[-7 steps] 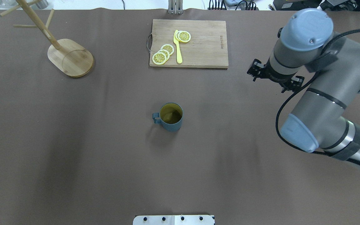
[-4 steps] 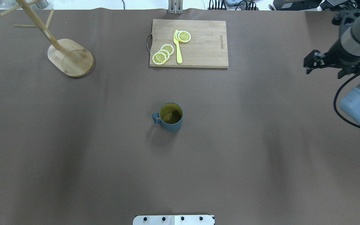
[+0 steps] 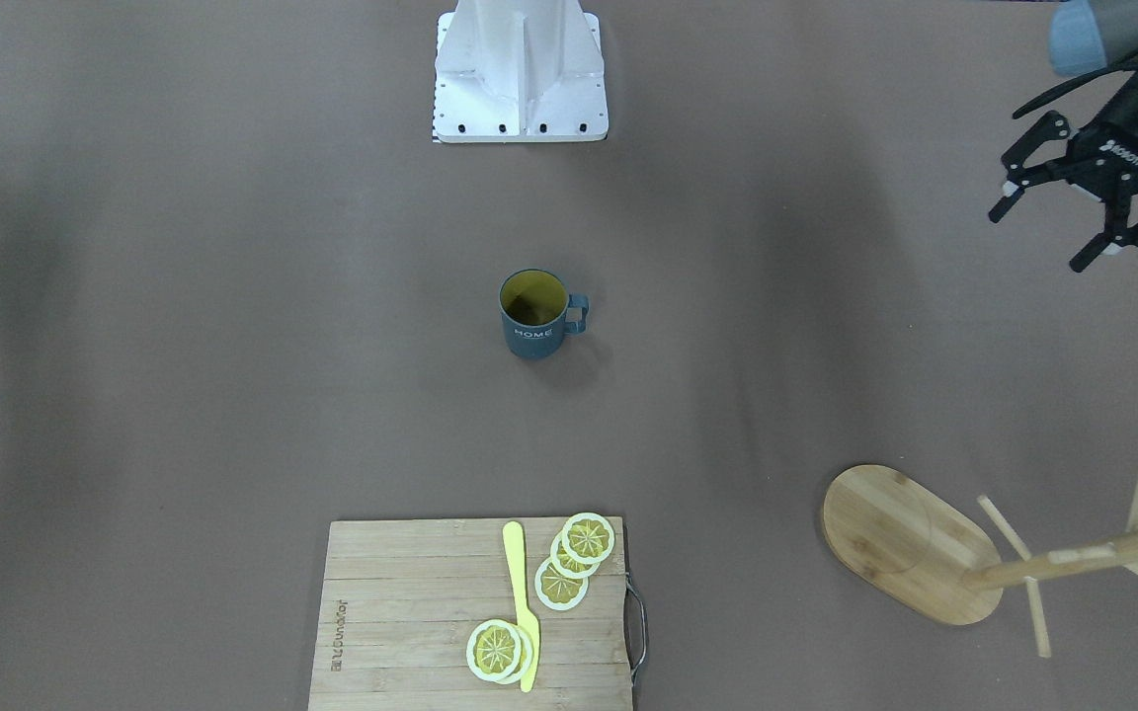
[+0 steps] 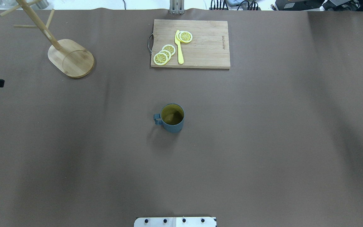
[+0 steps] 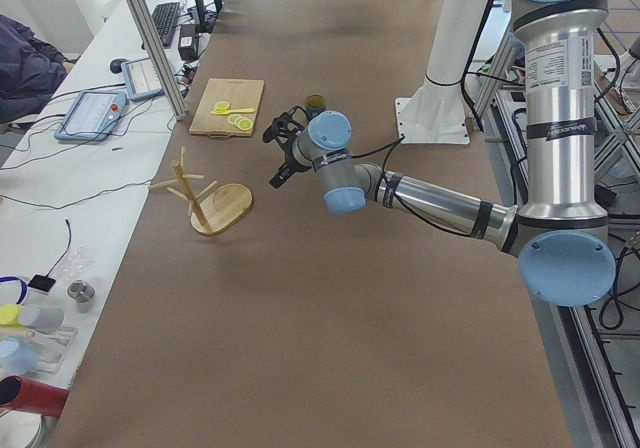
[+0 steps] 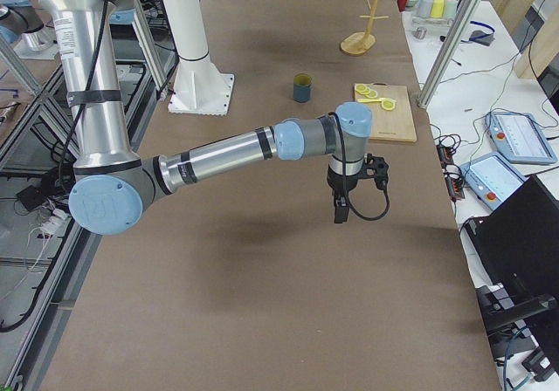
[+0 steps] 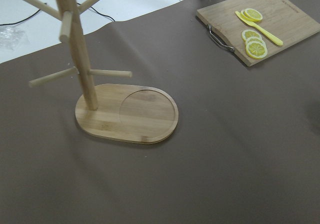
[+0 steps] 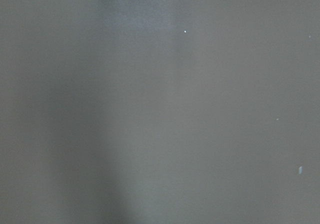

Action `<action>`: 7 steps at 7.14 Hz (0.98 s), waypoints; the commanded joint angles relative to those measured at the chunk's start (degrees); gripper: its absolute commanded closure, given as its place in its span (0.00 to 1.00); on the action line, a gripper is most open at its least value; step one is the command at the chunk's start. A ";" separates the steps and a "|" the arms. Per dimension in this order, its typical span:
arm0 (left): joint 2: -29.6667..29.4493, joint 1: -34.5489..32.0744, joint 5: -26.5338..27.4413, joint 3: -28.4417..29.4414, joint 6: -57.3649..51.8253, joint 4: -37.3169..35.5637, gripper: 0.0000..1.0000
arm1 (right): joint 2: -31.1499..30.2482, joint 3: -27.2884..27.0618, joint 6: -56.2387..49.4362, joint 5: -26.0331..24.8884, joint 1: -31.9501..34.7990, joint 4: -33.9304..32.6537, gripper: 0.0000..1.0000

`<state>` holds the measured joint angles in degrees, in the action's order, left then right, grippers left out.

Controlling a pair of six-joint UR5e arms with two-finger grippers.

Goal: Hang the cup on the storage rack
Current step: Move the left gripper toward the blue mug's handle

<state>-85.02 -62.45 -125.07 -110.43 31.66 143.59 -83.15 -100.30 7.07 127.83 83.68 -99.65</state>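
Well inboard of the left tool, mid-tabletop, the small slate-blue ribbed mug stands upright, ungrasped. The left tool hovers spread and empty near the light bamboo mug tree. Right tool: open and empty. Step: approach. Next: reach the mug, pinch its wall.

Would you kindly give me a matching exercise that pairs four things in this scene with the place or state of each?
Things:
1 cup
2 storage rack
3 yellow knife
4 left hand

Places or states:
A open, holding nothing
B lying on the cutting board by the lemon slices
C upright, empty, at the centre of the table
D pegs bare, robot's far-left corner

Pairs: 1-C, 2-D, 3-B, 4-A
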 commanded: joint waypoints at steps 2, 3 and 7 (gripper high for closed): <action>-4.79 15.74 14.82 -0.04 7.17 -0.24 0.01 | -3.93 4.15 -14.61 3.12 8.67 0.07 0.00; -5.58 20.13 19.46 0.13 7.79 -0.41 0.01 | -7.61 4.24 -14.54 5.04 9.65 2.16 0.00; -13.04 33.15 31.89 5.31 11.57 -1.20 0.01 | -11.42 7.56 -5.15 4.62 9.75 13.84 0.00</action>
<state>-95.77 -32.87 -96.05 -106.61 42.06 142.79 -94.12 -94.42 -0.14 132.59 93.40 -88.88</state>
